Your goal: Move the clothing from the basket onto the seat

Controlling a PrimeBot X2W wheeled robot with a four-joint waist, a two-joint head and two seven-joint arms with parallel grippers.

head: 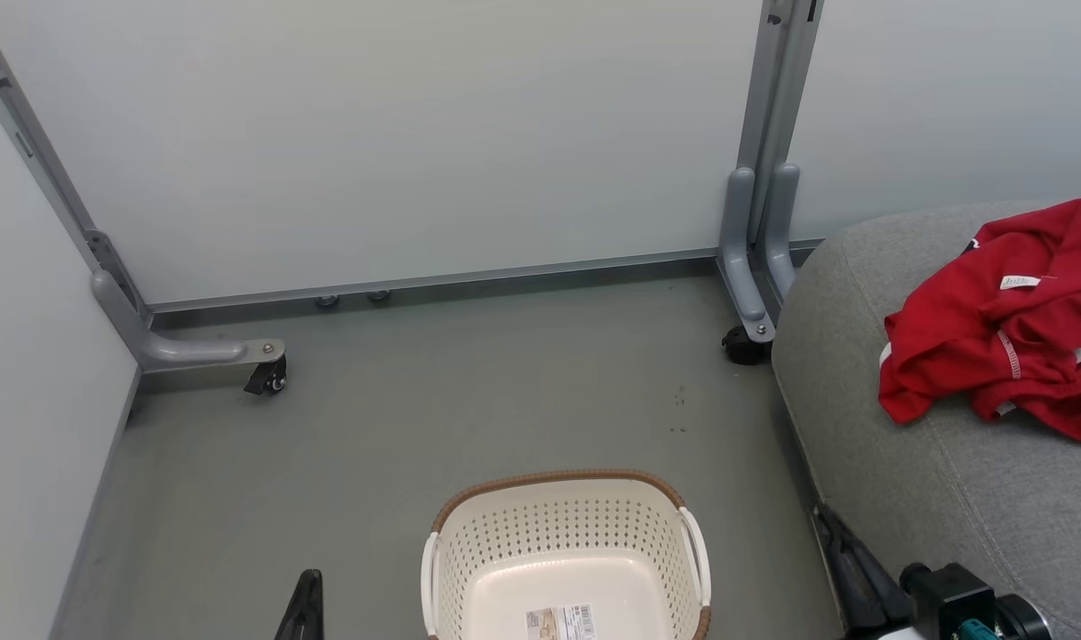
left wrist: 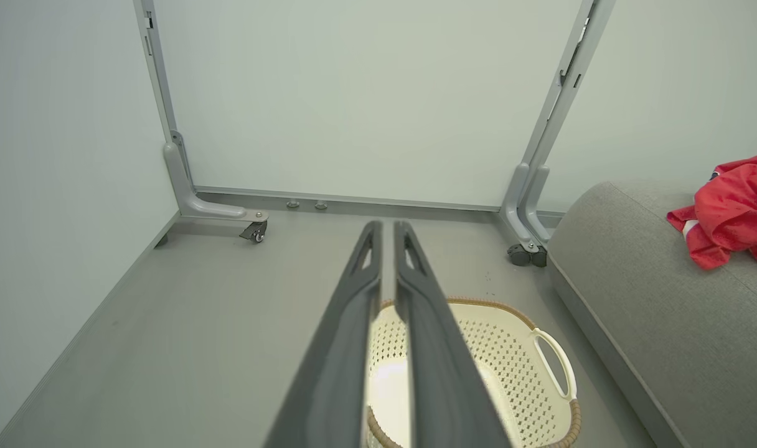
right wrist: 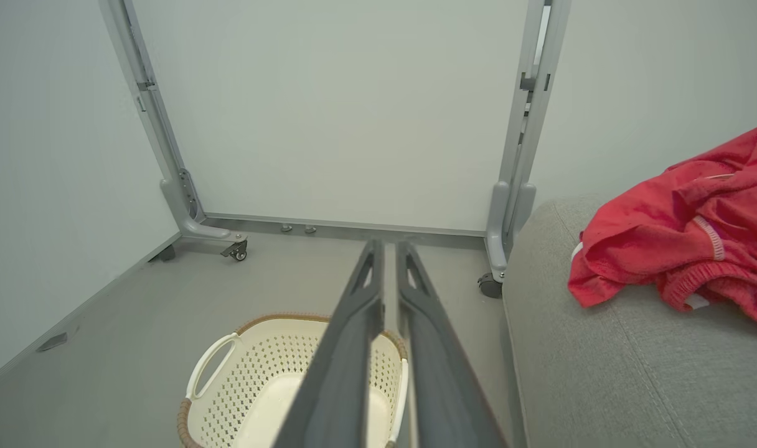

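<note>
Left claw [left wrist: 388, 227] and right claw [right wrist: 389, 246], fingers together and holding nothing, hang near bare cream perforated plastic basket [head: 558, 477]; red striped fabric clothing [head: 976, 338] lies on grey upholstered seat [head: 905, 480], so likely only withdrawal remains.

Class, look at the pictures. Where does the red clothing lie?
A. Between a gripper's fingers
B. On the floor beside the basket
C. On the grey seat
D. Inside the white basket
C: the red clothing lies crumpled on the grey seat, while the basket holds nothing but the sticker on its bottom.
</note>
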